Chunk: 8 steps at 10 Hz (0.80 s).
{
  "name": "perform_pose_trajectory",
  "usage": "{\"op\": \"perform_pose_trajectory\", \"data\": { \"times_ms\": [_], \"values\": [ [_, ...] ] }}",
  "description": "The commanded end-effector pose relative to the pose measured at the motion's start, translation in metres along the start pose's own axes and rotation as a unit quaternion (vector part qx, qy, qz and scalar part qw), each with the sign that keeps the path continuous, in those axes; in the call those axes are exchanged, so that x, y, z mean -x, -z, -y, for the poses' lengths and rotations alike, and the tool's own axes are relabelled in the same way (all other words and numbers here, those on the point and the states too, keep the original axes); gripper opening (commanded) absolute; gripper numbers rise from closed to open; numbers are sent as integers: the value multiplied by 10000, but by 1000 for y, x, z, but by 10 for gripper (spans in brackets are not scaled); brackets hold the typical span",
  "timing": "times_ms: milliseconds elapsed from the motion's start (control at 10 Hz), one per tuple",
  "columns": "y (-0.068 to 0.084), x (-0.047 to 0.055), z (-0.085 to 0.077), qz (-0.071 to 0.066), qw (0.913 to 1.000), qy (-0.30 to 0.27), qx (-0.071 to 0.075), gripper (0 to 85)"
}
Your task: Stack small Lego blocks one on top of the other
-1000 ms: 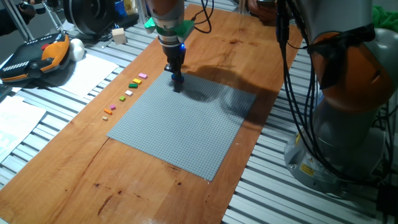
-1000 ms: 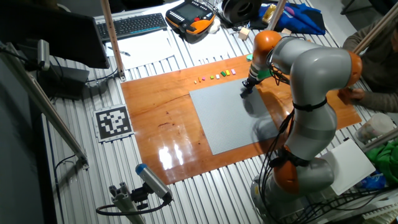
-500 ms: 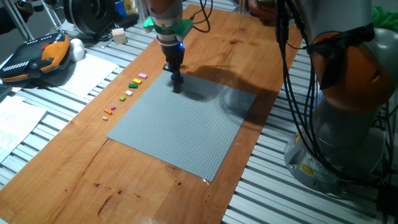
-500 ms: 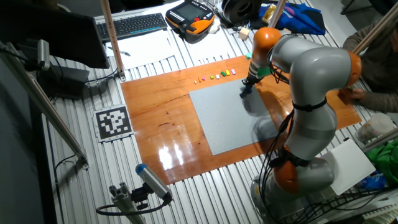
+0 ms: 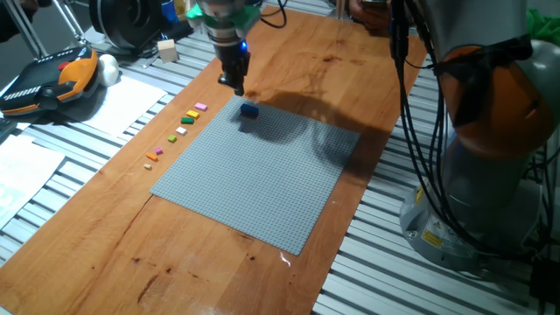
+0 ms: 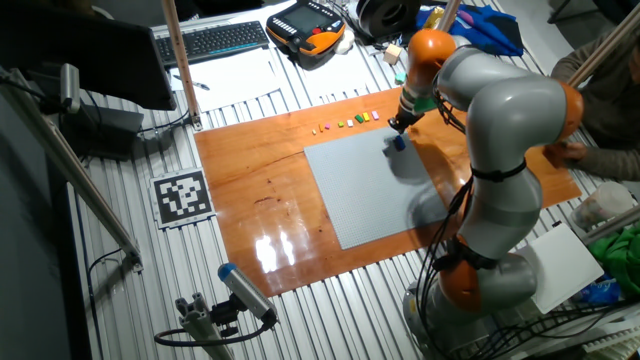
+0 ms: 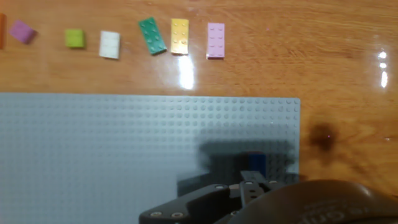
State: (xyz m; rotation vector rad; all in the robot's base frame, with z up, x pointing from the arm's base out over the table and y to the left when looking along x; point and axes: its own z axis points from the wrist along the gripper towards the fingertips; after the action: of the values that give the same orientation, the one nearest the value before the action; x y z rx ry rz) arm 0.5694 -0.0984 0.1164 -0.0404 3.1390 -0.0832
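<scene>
One fixed view: wooden tabletop (image 5: 289,44) on slatted metal bench; grey baseplate (image 5: 262,171); blue brick (image 5: 249,110) on its far corner area; gripper (image 5: 236,85) raised just above, grip width cannot be told. Red brick not made out.

Other fixed view: keyboard (image 6: 215,40), printed marker card (image 6: 182,197), no readable writing.

Hand view: loose bricks (image 7: 179,36) in a row on wood beside the baseplate.

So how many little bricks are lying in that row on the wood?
7 at least: pink, yellow, green, white, lime, purple, orange cut off at the hand view's left edge. More may lie beyond.
</scene>
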Motion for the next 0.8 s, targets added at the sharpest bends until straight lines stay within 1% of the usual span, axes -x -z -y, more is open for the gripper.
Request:
{"op": "perform_pose_trajectory", "data": {
  "times_ms": [0, 200, 300, 400, 700],
  "values": [
    [15, -2, -2, 39, 10000, -19, -12, 0],
    [24, -6, -10, 72, 9998, -81, 141, 0],
    [26, -8, -12, 72, 9998, -104, 157, 0],
    [26, -5, -14, 118, 9996, -121, 210, 0],
    [24, -2, -19, 50, 9997, -96, 241, 0]
  ]
}}
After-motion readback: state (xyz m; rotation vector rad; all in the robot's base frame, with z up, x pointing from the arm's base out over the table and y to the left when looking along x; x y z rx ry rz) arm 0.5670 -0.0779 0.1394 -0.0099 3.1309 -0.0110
